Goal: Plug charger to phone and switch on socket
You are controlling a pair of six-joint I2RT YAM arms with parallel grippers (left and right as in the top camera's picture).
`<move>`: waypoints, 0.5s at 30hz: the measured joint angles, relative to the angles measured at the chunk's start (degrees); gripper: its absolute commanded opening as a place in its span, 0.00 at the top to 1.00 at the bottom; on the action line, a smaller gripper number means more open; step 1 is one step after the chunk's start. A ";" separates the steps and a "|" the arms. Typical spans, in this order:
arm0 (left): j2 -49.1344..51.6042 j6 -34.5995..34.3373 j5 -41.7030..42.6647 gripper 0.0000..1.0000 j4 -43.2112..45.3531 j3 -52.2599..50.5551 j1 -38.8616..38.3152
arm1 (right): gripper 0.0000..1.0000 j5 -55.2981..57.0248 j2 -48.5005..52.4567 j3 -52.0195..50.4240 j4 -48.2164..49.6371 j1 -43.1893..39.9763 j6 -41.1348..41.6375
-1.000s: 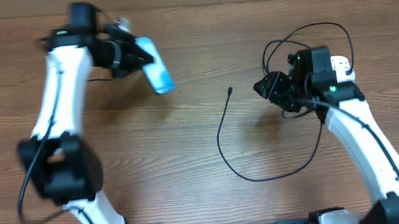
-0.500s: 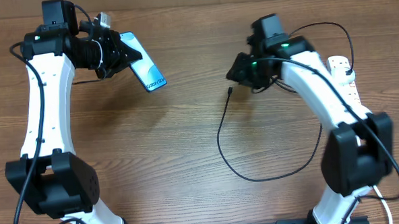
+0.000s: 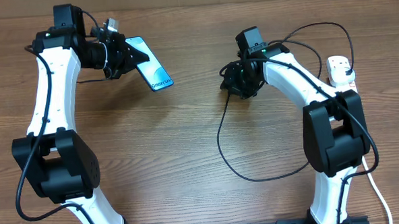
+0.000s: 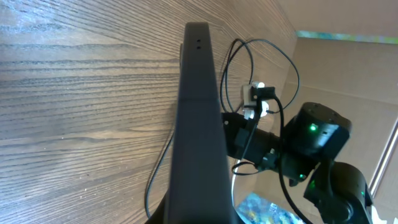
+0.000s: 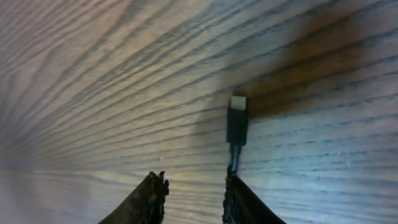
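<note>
My left gripper [image 3: 128, 58] is shut on the phone [image 3: 154, 73] and holds it tilted above the table at the back left, screen up. In the left wrist view the phone [image 4: 199, 124] shows edge-on as a dark bar. The charger's connector tip [image 3: 226, 97] lies on the wood, and its thin black cable [image 3: 256, 179] loops toward the front and back to the right. My right gripper [image 3: 231, 84] is open just above the tip. In the right wrist view the tip [image 5: 237, 118] lies just ahead of the right finger of this gripper [image 5: 196, 193]. The socket [image 3: 341, 69] is at the far right, partly behind my right arm.
The charger's black plug [image 4: 261, 93] sits in the white socket [image 4: 250, 98], with cable loops above it [image 3: 311, 33]. The thick white cord [image 3: 376, 185] runs down the right edge. A cardboard wall [image 4: 348, 68] stands behind the table.
My right gripper has swung left, from near the socket to over the cable's connector tip. My left gripper has kept the phone in about the same place.
</note>
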 measured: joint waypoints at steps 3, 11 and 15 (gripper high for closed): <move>0.00 0.00 0.17 0.95 -0.24 0.00 0.00 | 0.67 0.81 0.76 0.00 0.00 0.00 0.44; 0.00 0.02 0.20 0.96 -0.61 0.00 0.00 | 0.67 1.55 3.26 0.00 0.28 0.00 1.66; 0.00 0.00 0.17 0.96 -1.03 0.00 0.00 | 0.67 1.62 3.98 0.00 0.94 0.00 1.90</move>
